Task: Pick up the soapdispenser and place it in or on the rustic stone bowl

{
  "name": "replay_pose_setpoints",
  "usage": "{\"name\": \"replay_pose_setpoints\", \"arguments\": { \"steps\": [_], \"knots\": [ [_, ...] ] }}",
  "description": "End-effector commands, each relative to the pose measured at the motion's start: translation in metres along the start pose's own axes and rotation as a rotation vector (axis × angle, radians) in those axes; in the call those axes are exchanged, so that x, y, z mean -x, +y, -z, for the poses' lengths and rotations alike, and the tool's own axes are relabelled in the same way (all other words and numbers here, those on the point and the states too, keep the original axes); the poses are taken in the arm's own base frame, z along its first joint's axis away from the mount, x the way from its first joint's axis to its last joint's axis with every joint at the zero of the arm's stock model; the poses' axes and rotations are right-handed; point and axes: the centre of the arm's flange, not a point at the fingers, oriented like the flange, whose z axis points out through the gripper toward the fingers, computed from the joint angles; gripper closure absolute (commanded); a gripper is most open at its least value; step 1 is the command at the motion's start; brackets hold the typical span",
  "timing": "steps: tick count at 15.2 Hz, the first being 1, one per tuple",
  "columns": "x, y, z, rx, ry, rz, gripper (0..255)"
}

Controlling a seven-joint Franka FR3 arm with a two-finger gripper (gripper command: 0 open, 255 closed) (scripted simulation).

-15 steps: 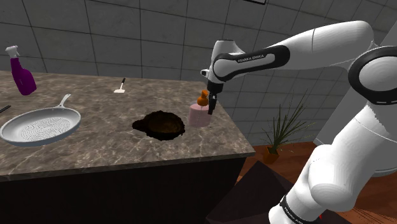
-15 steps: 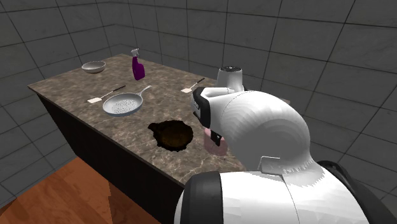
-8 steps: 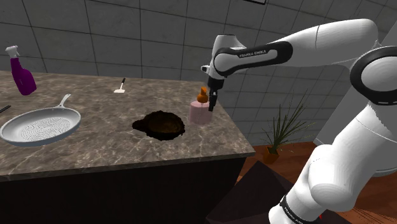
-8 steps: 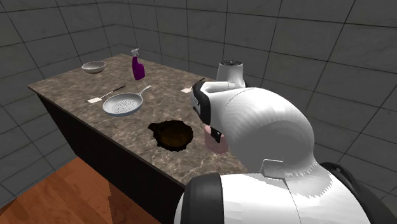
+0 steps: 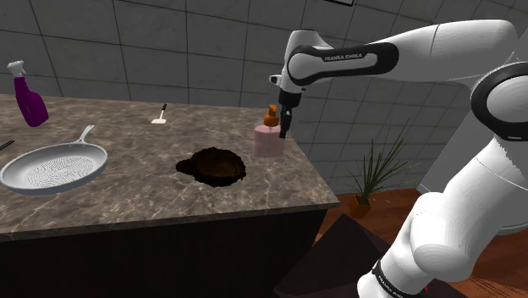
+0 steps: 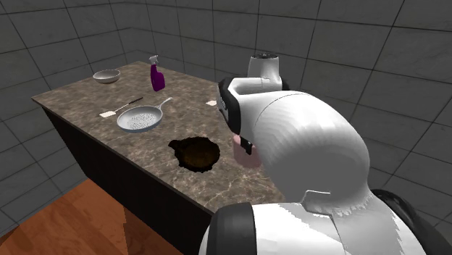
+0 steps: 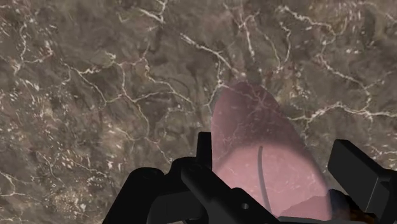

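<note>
Showing pink translucent soap dispenser [image 5: 269, 142], orange pump [image 5: 271, 115]

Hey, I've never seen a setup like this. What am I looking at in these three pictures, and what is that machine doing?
It is a simulated white robot arm with a black two-finger gripper, working at a stone counter. One picture comes from a camera beside the robot's stand. One looks over the arm from behind. One comes from a camera on the hand, looking down along the fingers. On the counter are a brown bowl, a pan, a purple spray bottle, a pale bowl and a spatula. The gripper holds a pink soap dispenser with an orange pump, just beside the brown bowl.
</note>
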Motion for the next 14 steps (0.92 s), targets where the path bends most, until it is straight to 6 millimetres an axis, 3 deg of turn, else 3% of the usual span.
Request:
{"name": "replay_pose_setpoints", "arguments": {
  "steps": [1,14],
  "knots": [
    [0.0,0.001,0.01,0.0,0.0,0.0,255],
    [0.0,0.003,0.079,0.0,0.0,0.0,255]
  ]
}}
